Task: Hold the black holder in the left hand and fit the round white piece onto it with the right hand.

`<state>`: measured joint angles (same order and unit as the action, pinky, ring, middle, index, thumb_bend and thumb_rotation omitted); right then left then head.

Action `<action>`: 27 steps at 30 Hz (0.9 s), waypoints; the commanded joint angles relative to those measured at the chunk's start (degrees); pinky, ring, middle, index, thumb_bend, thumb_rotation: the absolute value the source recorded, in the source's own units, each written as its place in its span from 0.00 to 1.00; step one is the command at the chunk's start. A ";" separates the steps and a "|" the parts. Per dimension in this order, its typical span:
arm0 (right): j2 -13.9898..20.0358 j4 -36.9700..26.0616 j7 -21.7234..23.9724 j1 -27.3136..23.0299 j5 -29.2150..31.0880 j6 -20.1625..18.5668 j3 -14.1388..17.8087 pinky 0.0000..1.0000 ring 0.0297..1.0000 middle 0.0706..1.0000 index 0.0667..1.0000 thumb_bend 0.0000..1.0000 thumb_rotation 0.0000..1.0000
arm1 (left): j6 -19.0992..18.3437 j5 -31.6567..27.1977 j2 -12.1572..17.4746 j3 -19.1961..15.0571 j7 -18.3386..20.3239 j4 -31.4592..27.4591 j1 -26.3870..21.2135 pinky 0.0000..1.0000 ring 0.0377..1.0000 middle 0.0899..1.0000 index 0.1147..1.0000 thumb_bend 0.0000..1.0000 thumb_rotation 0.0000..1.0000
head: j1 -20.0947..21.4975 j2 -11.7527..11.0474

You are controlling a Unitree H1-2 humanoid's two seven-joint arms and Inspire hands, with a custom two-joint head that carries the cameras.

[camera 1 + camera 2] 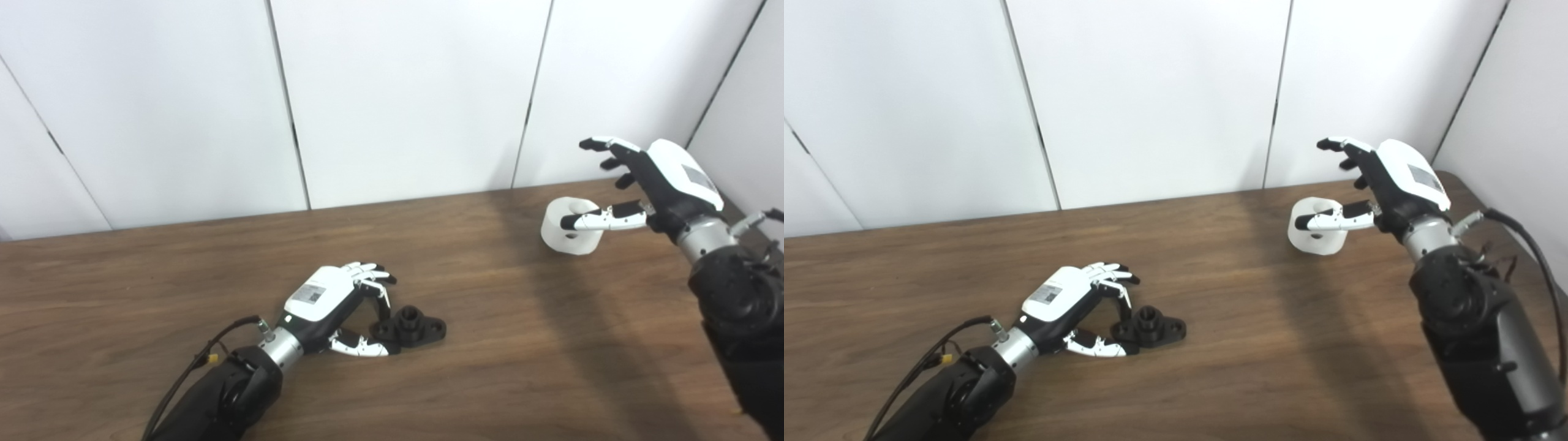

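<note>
The black holder (pixel 411 325) lies flat on the brown table (pixel 490 367) near the middle front, its round boss pointing up. My left hand (pixel 334 306) is at the holder's left end, with fingers curled down on it from above and the thumb pressed against it from the front. The round white piece (pixel 569 226) stands on the table at the far right. My right hand (pixel 649 184) is open above and to the right of it, fingers spread over it and thumb across its front. It also shows in the right eye view (pixel 1315 236).
White wall panels (pixel 404 92) close off the table's back edge just behind the white piece. A black cable (pixel 196 367) runs along my left forearm. The table's right edge (pixel 1476 196) lies beside my right arm.
</note>
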<state>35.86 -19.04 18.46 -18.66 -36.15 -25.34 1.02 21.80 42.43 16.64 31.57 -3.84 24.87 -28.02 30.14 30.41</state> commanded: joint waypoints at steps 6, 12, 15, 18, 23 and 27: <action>3.63 1.94 1.52 -3.36 -3.96 -0.65 -1.19 0.63 0.81 0.86 0.84 0.87 0.31 | -0.13 1.80 2.19 1.01 3.44 1.27 0.89 0.89 0.87 0.80 0.42 0.52 0.06 | 1.72 -1.06; 3.65 3.24 3.94 -3.99 -6.01 -1.40 -1.64 0.66 0.86 0.89 0.87 0.88 0.33 | -0.13 1.09 2.50 0.97 4.08 0.99 1.10 0.87 0.87 0.80 0.42 0.52 0.06 | 2.65 -1.80; 3.55 4.89 4.47 -4.65 -6.71 -1.37 -1.92 0.66 0.87 0.91 0.87 0.89 0.33 | 0.26 1.17 2.60 0.97 3.58 1.23 1.08 0.85 0.85 0.79 0.42 0.52 0.06 | 2.73 -1.86; 3.38 6.10 5.31 -5.30 -7.17 -1.43 -1.96 0.67 0.88 0.92 0.88 0.90 0.34 | 0.43 1.00 2.77 0.95 3.77 1.32 1.03 0.85 0.85 0.79 0.42 0.52 0.06 | 2.93 -1.96; 3.37 8.92 6.58 -6.77 -7.57 -1.42 -2.52 0.70 0.90 0.93 0.88 0.91 0.35 | 0.11 0.93 2.96 0.90 4.43 0.67 1.17 0.85 0.85 0.80 0.42 0.52 0.06 | 3.05 -2.21; 3.14 11.60 6.29 -7.98 -7.27 -1.35 -3.09 0.73 0.91 0.93 0.88 0.92 0.34 | 0.48 0.77 3.00 0.84 4.67 0.80 1.16 0.85 0.85 0.80 0.42 0.52 0.06 | 3.26 -2.73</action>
<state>37.33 -7.06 25.39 -23.65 -42.54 -26.65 -2.51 22.91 41.30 17.54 31.28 -2.66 24.71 -27.99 33.31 27.86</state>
